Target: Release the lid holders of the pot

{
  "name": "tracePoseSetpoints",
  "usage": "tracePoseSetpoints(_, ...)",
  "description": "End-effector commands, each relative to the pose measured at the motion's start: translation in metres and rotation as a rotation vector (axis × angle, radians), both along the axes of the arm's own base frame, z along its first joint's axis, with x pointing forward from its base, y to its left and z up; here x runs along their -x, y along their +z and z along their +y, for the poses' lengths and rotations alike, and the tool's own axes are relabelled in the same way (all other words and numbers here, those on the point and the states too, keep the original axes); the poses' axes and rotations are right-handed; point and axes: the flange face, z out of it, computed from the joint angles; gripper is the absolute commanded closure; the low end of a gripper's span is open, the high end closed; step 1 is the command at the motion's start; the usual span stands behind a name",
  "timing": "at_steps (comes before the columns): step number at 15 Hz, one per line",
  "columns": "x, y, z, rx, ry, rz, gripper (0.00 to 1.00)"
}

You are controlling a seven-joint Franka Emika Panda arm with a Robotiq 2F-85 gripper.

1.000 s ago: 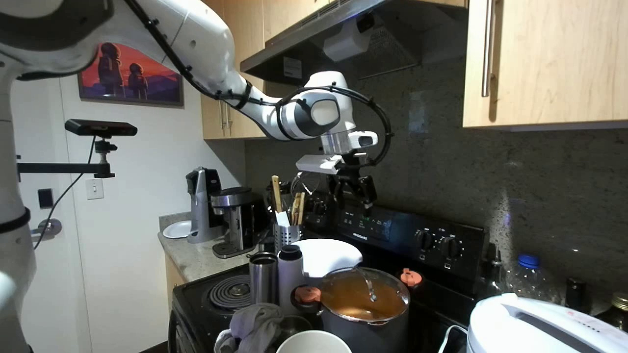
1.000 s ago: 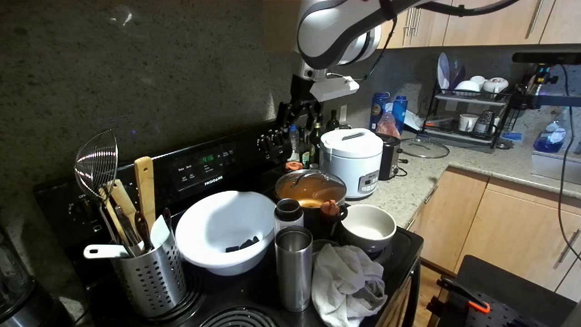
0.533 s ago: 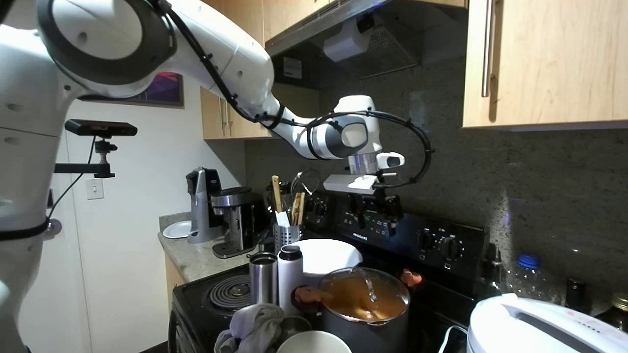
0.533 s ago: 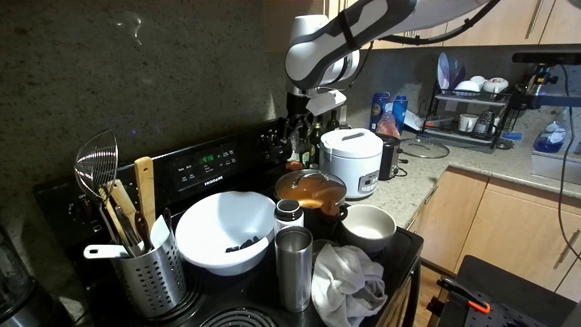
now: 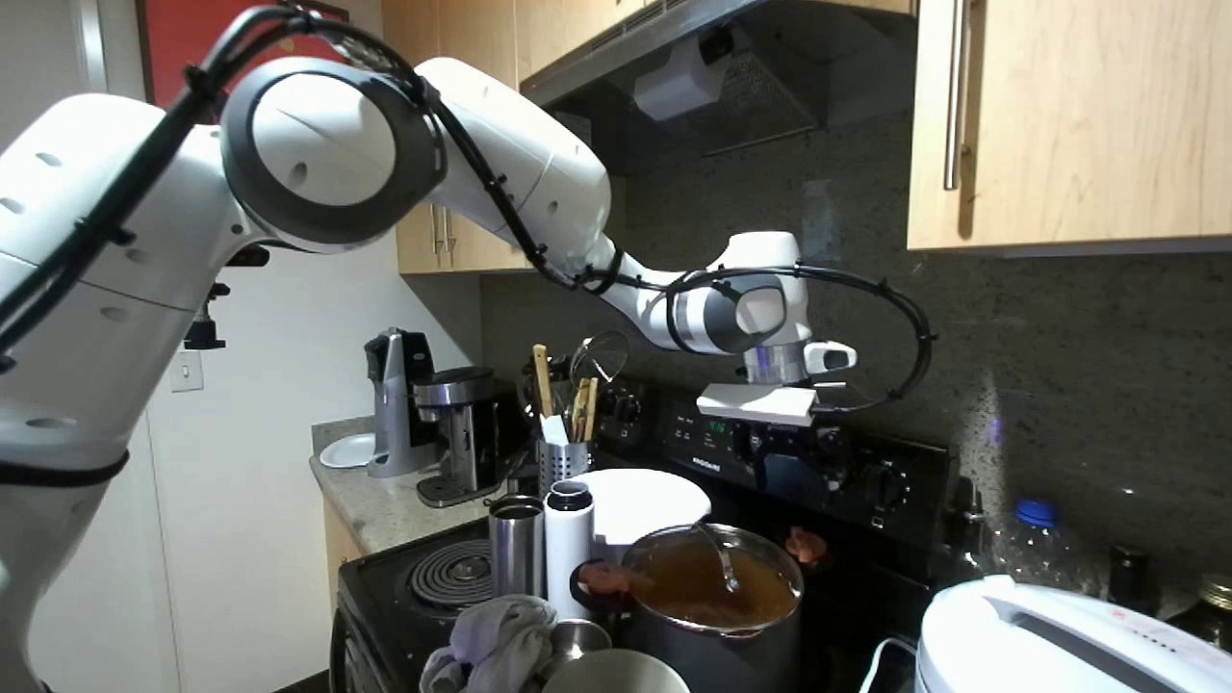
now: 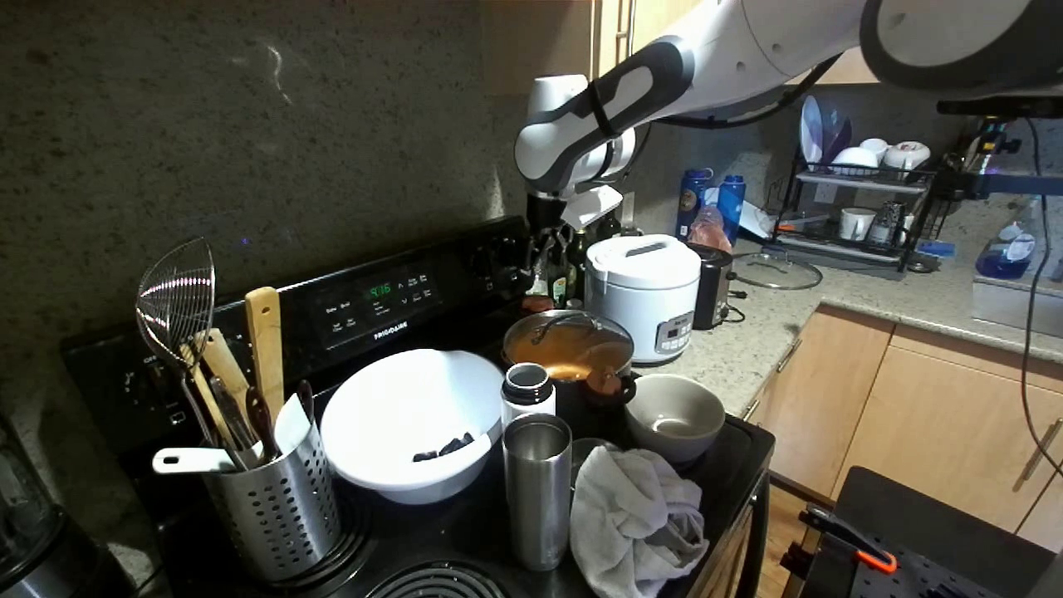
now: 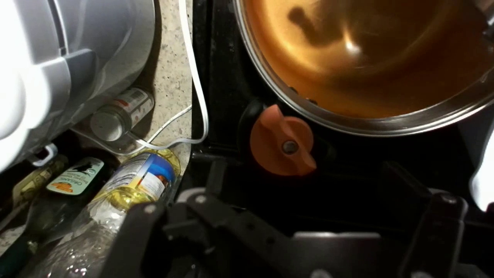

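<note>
Speckled dark stone covers the wall [image 5: 1078,375] behind a black stove [image 6: 457,531], with wooden cupboards [image 5: 1068,115] and a hood [image 5: 597,72] higher up. On the stove, near a white rice cooker [image 6: 644,286], stands the pot [image 5: 717,664]. Its side is dark, and a glass lid [image 6: 573,336] lies on top, with brownish orange showing through. At opposite sides of the pot sit an orange front clip [image 6: 604,382] and an orange back clip [image 7: 270,154], the latter toward the control panel [image 6: 374,307]. Whether the 2 are locked or loose I cannot tell.

White and bent over the stove, the arm [image 5: 525,144] carries the gripper [image 7: 305,173], which hangs above the back clip and apart from it. Its 2 fingers [image 7: 216,179] stand wide apart; in the wrist view the back clip shows between them, a little past the tips, just beside the pot.

Near the pot are a big white bowl [image 6: 399,407] with dark pieces [image 6: 444,448] in it, a white bottle [image 6: 519,409] and a steel cup [image 6: 538,502], the last 2 upright. Nearer the stove's front edge, a gray towel [image 6: 635,531] lies crumpled near a smaller bowl [image 6: 674,403]. Beyond the big white bowl, a metal holder [image 6: 274,527] bears kitchen tools [image 6: 266,336]
</note>
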Motion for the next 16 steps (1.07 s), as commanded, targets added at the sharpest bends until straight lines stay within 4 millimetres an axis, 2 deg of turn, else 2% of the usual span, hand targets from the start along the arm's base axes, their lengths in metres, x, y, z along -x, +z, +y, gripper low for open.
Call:
tracePoseSetpoints(1, -0.013, -0.001, -0.010, -0.018, 0.025, 0.035, 0.00)
tracePoseSetpoints(6, -0.013, -0.004, -0.018, -0.018, 0.015, 0.072, 0.00)
tracePoseSetpoints(12, 0.001, -0.007, -0.024, -0.026, -0.001, 0.134, 0.00)
tracePoseSetpoints(16, 0.005, -0.015, -0.018, -0.039, 0.003, 0.152, 0.00)
